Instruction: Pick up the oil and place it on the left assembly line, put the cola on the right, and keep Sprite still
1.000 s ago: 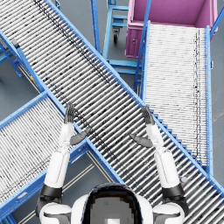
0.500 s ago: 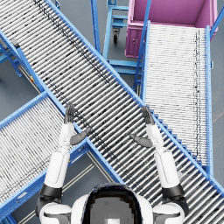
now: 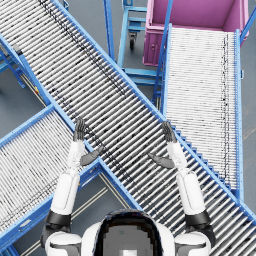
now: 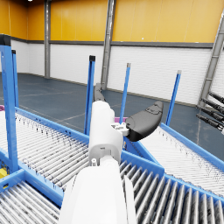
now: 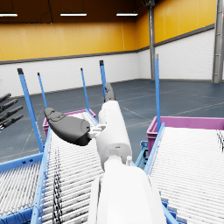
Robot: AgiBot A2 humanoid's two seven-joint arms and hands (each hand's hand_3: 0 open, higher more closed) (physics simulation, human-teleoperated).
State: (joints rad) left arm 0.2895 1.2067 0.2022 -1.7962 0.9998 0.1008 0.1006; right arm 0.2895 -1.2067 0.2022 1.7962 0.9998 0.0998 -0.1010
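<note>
Left assembly line (image 3: 30, 160) and right assembly line (image 3: 200, 90) show grey rollers, blue frames.

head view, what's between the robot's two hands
Only bare rollers of the diagonal conveyor lie between the left hand and the right hand, with nothing on them; the head view shows it.

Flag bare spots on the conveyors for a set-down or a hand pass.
Bare rollers: the middle conveyor, between the left hand and right hand and beyond them; also the left conveyor and right conveyor, across the width in view. Only tight spot: the right conveyor's far end, at the pink bin.
</note>
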